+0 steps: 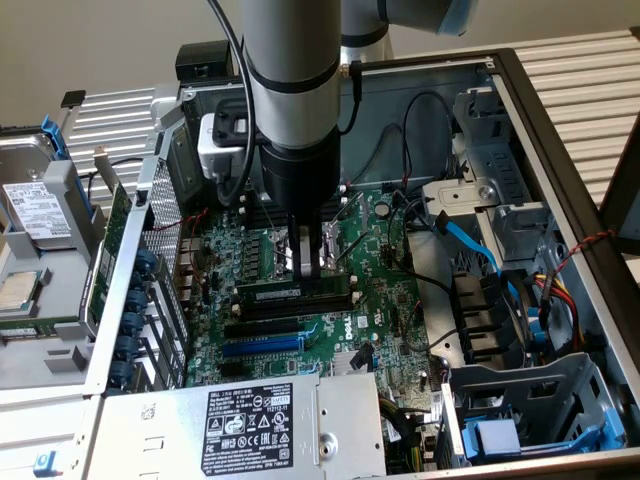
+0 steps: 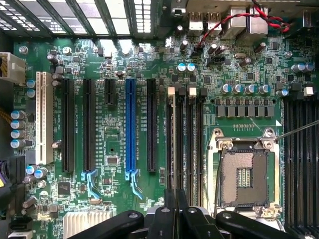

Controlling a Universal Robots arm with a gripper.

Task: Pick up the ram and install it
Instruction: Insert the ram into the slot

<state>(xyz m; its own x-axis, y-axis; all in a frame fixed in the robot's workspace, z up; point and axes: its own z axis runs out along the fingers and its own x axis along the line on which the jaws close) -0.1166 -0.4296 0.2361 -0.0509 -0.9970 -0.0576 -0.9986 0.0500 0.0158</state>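
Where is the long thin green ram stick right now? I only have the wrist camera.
Observer: In the exterior view, the long thin green ram stick stands on edge on the green motherboard, directly under the gripper.
Operator: Is it latched in?
Observer: Cannot tell. It lies level, parallel to the blue expansion slot, with black slots between them.
Operator: Anything mounted on the arm?
Observer: A white block sits on the arm's side toward the exterior view's left.
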